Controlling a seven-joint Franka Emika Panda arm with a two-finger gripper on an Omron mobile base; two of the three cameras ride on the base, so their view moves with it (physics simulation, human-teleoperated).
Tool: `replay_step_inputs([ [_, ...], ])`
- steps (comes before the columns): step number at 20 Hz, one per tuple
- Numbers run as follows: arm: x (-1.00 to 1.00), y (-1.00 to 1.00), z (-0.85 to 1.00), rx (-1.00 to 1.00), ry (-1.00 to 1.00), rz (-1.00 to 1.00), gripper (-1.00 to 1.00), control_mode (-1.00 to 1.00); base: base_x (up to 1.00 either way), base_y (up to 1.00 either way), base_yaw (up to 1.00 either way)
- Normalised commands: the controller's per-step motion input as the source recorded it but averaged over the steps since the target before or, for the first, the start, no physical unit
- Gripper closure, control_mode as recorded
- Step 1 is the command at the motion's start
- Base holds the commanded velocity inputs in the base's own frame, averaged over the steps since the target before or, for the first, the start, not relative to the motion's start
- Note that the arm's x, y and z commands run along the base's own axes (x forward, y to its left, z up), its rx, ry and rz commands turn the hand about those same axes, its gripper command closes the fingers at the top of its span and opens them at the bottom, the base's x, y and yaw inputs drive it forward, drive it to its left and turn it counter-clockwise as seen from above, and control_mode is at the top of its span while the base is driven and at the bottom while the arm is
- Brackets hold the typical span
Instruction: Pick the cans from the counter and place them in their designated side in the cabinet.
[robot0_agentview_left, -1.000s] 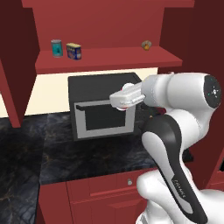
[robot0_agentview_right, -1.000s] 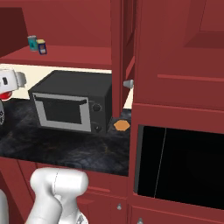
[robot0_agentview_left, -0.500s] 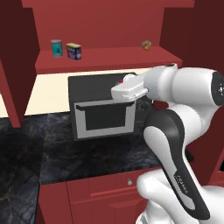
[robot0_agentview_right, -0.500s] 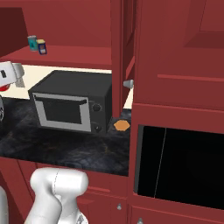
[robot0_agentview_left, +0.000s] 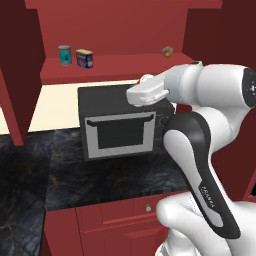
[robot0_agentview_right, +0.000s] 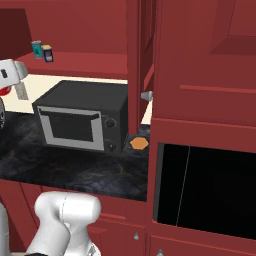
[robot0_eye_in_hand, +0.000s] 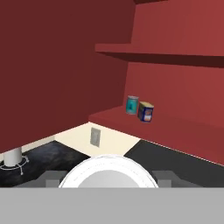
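Hand view showed the navy can (robot0_eye_in_hand: 146, 112) already on the cabinet shelf (robot0_eye_in_hand: 183, 133) beside a teal can (robot0_eye_in_hand: 132, 105); the tool (robot0_eye_in_hand: 108, 175) pinched a white-topped can (robot0_eye_in_hand: 108, 171), seemingly the red one, still undelivered

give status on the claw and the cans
Claw shut on red cylindrical can with white band, facing the dark red cabinet. Navy-blue can with yellow top shelved beside teal can. Nothing seen blocking.

Flat, even rendered light — soft shadows, slightly blurry
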Motion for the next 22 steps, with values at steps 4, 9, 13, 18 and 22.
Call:
replay_step_inputs([
  [4,0.13,0.0,0.01,-0.02,-0.04,0.01,1.0,-1.0,0.0,0.0,0.0],
  [9,0.17,0.0,0.0,-0.02,-0.03,0.01,1.0,-1.0,0.0,0.0,0.0],
  [13,0.2,0.0,0.0,-0.02,0.0,0.01,1.0,-1.0,0.0,0.0,0.0],
  [18,0.14,0.0,0.04,-0.02,0.0,0.0,1.0,-1.0,0.0,0.0,0.0],
  [22,0.13,0.04,0.03,-0.02,0.0,0.0,1.0,-1.0,0.0,0.0,0.0],
])
